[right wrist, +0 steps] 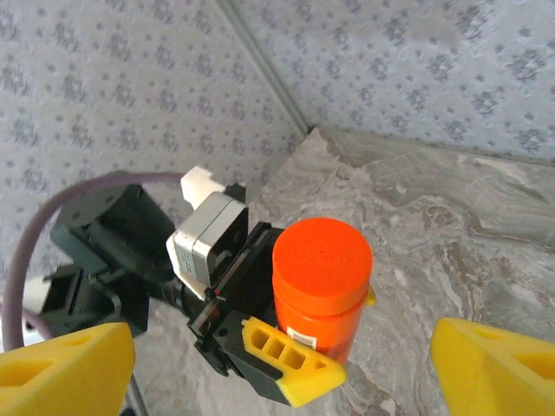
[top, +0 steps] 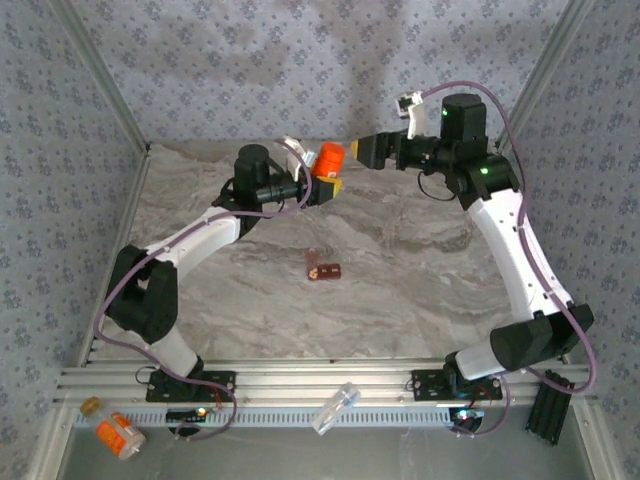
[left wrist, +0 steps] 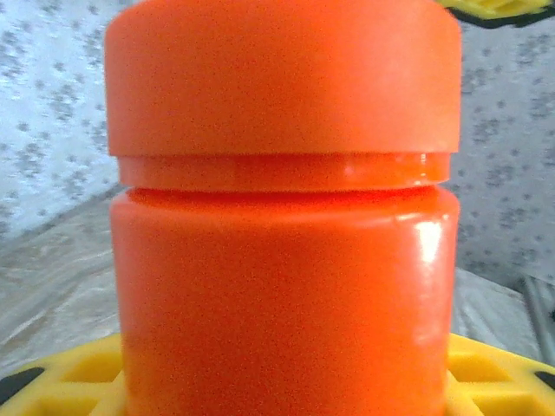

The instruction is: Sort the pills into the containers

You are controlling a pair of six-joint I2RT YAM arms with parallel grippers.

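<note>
The left hand (top: pixel 325 186) is clenched on the orange bottle (top: pixel 331 160), holding it upright above the far part of the tabletop (top: pixel 420 290). The right hand (top: pixel 362 148) hangs just to the right of the bottle, released, its yellow fingers (right wrist: pixel 494 364) spread wide and apart from the orange cap (right wrist: pixel 323 257), which sits on the bottle.

The risk, as I judge it, lies in the cap. If the right hand closes off-centre or twists hard, the bottle could turn or slip in the left hand's grip. Once the cap is off, any tilt could scatter pills over the tabletop, since the bottle is well apart from the pill box (top: pixel 323 268).

That box lies alone near the middle of the tabletop, between the two arms. It is a small, low, dark red-brown strip with a paler bit at its left end. It is too small to tell whether its compartments stand open.
</note>
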